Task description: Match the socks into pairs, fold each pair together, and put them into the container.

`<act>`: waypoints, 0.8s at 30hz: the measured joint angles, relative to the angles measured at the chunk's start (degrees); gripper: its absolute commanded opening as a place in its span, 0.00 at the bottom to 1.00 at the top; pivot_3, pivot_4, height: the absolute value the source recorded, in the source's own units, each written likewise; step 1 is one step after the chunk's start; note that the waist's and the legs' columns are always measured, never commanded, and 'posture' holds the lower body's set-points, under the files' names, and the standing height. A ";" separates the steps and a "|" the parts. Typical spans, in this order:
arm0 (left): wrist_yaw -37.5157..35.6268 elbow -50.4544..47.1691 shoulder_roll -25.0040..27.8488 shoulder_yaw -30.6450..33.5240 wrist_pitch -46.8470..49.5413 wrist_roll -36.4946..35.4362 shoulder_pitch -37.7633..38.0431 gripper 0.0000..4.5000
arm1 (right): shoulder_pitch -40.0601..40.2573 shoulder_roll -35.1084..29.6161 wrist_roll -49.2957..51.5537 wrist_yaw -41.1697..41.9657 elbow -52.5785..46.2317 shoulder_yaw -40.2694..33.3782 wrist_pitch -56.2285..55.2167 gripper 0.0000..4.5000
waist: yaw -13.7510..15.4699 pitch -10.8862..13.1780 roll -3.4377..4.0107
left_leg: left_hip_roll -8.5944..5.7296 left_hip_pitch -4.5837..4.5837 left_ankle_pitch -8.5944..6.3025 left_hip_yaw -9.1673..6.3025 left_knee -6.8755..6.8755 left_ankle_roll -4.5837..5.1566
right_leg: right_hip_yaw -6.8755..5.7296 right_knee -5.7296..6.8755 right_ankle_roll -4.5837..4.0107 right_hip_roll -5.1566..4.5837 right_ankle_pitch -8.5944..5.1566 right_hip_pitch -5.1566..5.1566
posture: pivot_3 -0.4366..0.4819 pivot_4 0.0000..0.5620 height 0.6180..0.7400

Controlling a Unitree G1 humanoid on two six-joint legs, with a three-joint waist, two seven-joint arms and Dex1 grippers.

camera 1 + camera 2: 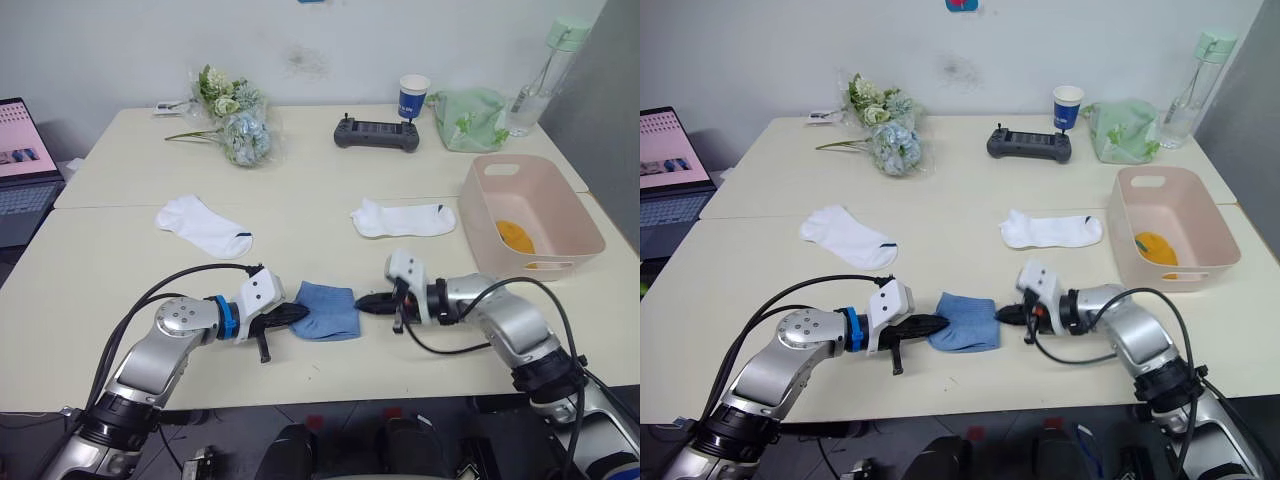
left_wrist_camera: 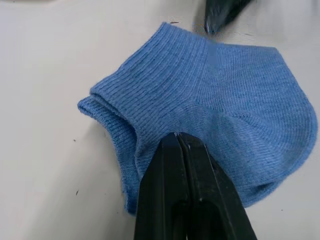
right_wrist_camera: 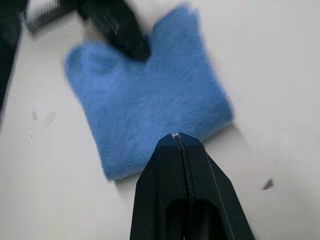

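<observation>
A folded bundle of light blue socks [image 1: 330, 311] lies near the table's front edge, between my two grippers. My left gripper [image 1: 297, 314] is shut, and its black fingertips [image 2: 178, 137] rest on the bundle's left part. My right gripper [image 1: 364, 302] is also shut, with its tip [image 3: 175, 136] at the bundle's right edge. Two white socks lie flat farther back, one on the left [image 1: 203, 226] and one at centre right [image 1: 403, 218]. The pale pink container [image 1: 510, 265] stands at the right with a mustard-orange sock [image 1: 515, 236] inside.
Along the back stand a bunch of flowers [image 1: 236, 116], a black controller [image 1: 376, 134], a blue paper cup [image 1: 413, 97], a green plastic bag [image 1: 470, 118] and a bottle [image 1: 540, 75]. A laptop [image 1: 20, 170] sits off the left edge.
</observation>
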 measured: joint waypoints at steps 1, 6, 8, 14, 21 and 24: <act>-0.15 0.03 0.00 -0.05 -0.08 0.00 -0.03 0.00 | -0.30 0.19 2.25 -1.32 -1.86 -1.50 4.85 0.14 | 0.09 0.00 0.00 | 0.00 -0.01 0.00 -0.01 0.00 0.00 | 0.01 0.00 0.00 -0.02 0.00 0.00 | 0.48 0.27 1.00; -1.00 0.84 0.01 -0.15 -0.35 0.02 -0.60 0.00 | -0.71 0.42 9.39 -6.93 -6.71 -5.22 24.04 0.52 | 0.20 0.00 0.00 | -0.02 -0.01 0.00 0.00 -0.01 0.01 | -0.01 -0.01 0.00 -0.16 0.00 -0.01 | 0.48 0.27 1.00; -1.04 1.21 0.01 -0.18 -0.51 0.04 -0.85 0.00 | -0.71 0.69 9.53 -8.98 -6.61 -5.30 27.35 0.70 | 0.18 0.00 0.00 | -0.03 -0.01 -0.01 0.01 -0.01 0.01 | -0.01 0.00 0.00 -0.16 0.00 -0.02 | 0.48 0.27 1.00; -0.91 0.48 0.11 0.14 -1.03 0.05 0.27 0.00 | -1.30 6.91 11.59 -14.38 -3.40 -8.52 34.75 0.83 | 0.07 0.00 0.01 | -0.03 0.00 -0.01 0.02 -0.02 0.01 | 0.00 0.03 0.00 -0.15 0.00 -0.03 | 0.48 0.27 1.00; -0.93 -0.17 0.40 0.69 -1.28 0.06 1.27 0.00 | -3.32 15.78 14.92 -17.86 -0.51 -12.01 42.40 0.83 | 0.02 -0.02 0.03 | -0.02 0.01 -0.01 0.01 -0.04 0.01 | 0.00 0.03 0.00 -0.12 0.00 -0.04 | 0.48 0.27 1.00; -0.94 -0.20 0.44 0.76 -1.26 0.06 1.30 0.00 | -3.38 19.49 14.97 -19.71 2.82 -13.55 42.95 0.83 | -0.04 -0.02 0.03 | -0.02 0.02 -0.01 0.02 -0.04 0.01 | 0.01 0.04 0.00 -0.06 0.00 -0.06 | 0.48 0.27 1.00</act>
